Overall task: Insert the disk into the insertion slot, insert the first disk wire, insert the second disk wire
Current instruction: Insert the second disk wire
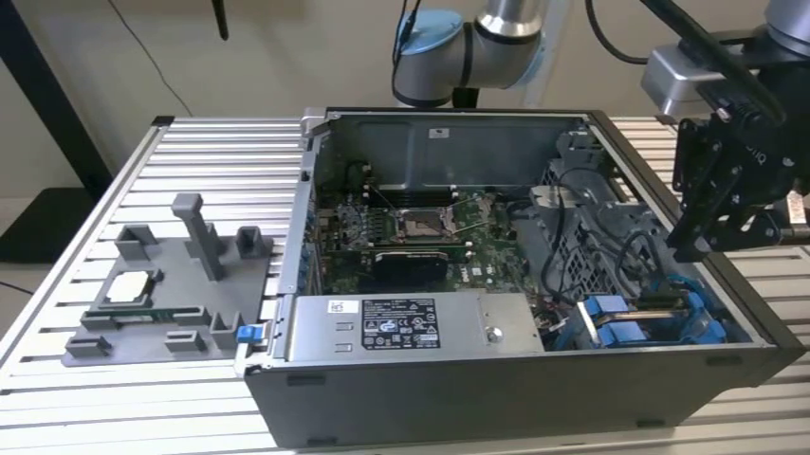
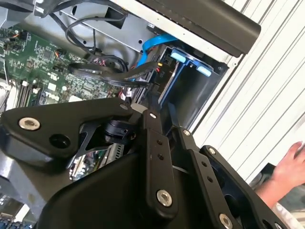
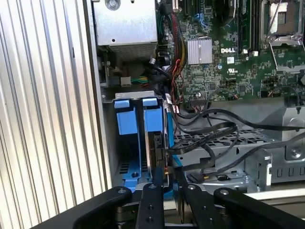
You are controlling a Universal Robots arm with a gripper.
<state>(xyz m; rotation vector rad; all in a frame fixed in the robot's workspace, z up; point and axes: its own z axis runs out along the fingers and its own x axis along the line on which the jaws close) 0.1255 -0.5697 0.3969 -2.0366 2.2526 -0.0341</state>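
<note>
The grey jointed robot arm reaches in from the far side, its black linkage gripper hanging fingers-down at the exterior view's right. In the first wrist view the gripper has its black fingers spread apart. A person's bare hand lies beside it in the second wrist view.

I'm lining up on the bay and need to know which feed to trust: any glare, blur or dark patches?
Exterior view: even light, the gripper dark against the case. First wrist view: the slot is well lit, with glare on the ribbed table. Second wrist view: black linkage blocks the foreground; a hand at the edge is blurred.
</note>
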